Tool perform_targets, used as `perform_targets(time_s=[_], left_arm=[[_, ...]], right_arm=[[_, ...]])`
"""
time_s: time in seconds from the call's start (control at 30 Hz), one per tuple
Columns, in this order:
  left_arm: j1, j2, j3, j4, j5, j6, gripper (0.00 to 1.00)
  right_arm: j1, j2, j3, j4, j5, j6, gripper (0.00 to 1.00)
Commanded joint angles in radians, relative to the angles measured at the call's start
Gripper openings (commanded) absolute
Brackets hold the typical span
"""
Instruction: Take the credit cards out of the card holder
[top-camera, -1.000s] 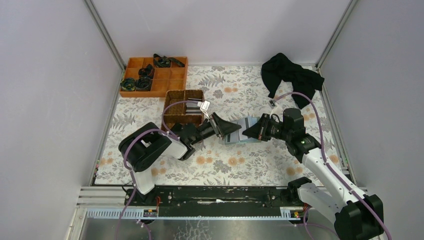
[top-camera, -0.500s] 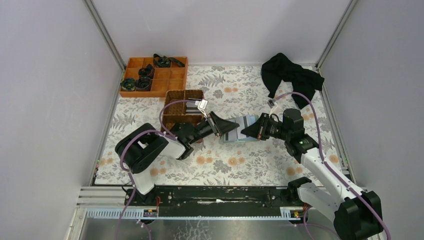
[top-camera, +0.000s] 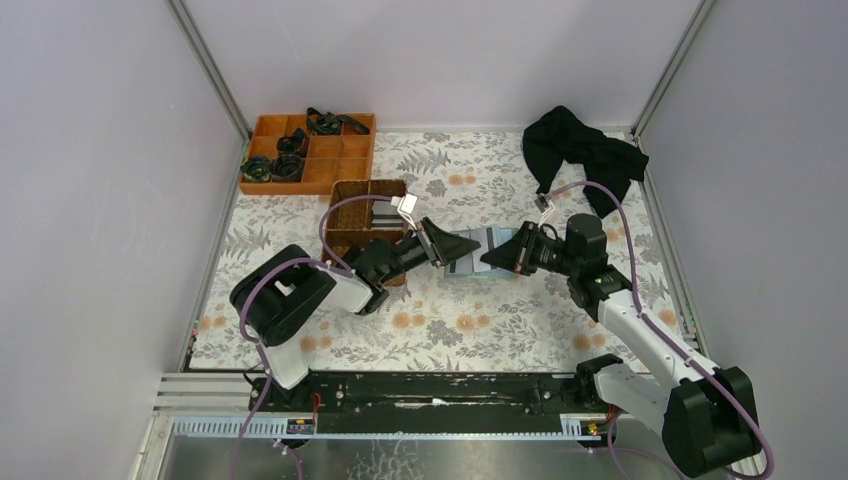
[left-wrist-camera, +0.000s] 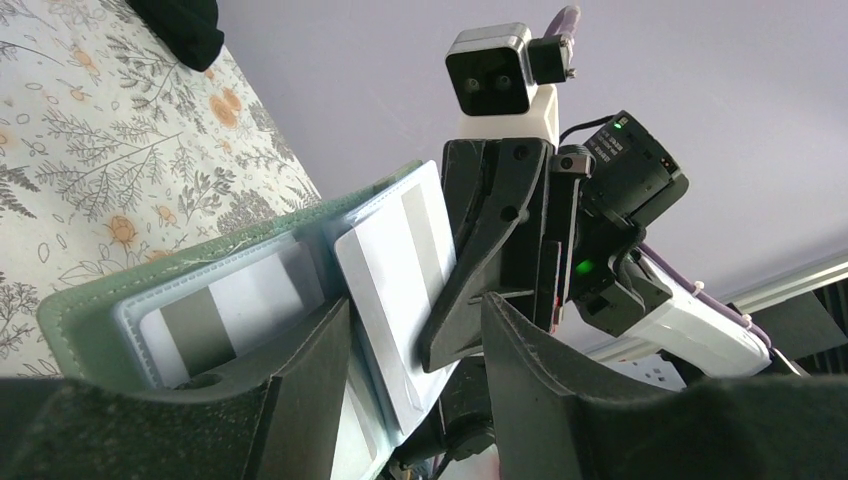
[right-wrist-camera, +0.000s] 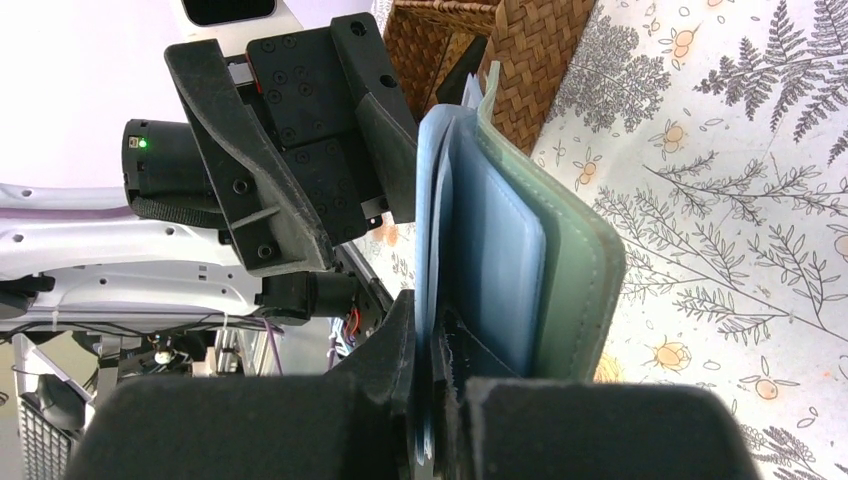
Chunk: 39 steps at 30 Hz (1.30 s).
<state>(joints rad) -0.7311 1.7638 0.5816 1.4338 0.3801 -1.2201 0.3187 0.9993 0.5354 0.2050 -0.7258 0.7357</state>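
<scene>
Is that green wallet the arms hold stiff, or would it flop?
Probably bendy: the wallet is thin, with a soft-looking stitched fold. Pinched at one edge by the right fingers, it doesn't sag, so it's likely light. The cards inside probably stiffen it.

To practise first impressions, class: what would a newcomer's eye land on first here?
Mid-table, the right gripper clamps the open card holder while the open left gripper flanks a striped white card sticking out of it. A black cloth lies in the far right corner.

2 cards (left-wrist-camera: 395, 270), 1 holder (top-camera: 492, 243), 1 basket (top-camera: 367, 184)
</scene>
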Motion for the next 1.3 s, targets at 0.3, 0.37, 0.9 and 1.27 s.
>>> perform_targets(time_s=[0.3, 0.37, 0.9, 1.27], left_arm=[[-0.096, -0.014, 0.202, 0.175, 0.278, -0.078, 0.52], [-0.097, -0.014, 0.209, 0.175, 0.286, -0.081, 0.49], [-0.082, -0.01, 0.176, 0.177, 0.3, -0.08, 0.0], [-0.066, -0.018, 0.146, 0.177, 0.277, -0.074, 0.0]], right_arm=[[0.036, 0.097, 0.019, 0.206, -0.157, 0.075, 0.0], [0.036, 0.112, 0.024, 0.211, -0.16, 0.073, 0.0], [0.009, 0.04, 0.122, 0.01, -0.061, -0.062, 0.38], [-0.035, -0.005, 0.137, -0.059, -0.035, -0.075, 0.51]])
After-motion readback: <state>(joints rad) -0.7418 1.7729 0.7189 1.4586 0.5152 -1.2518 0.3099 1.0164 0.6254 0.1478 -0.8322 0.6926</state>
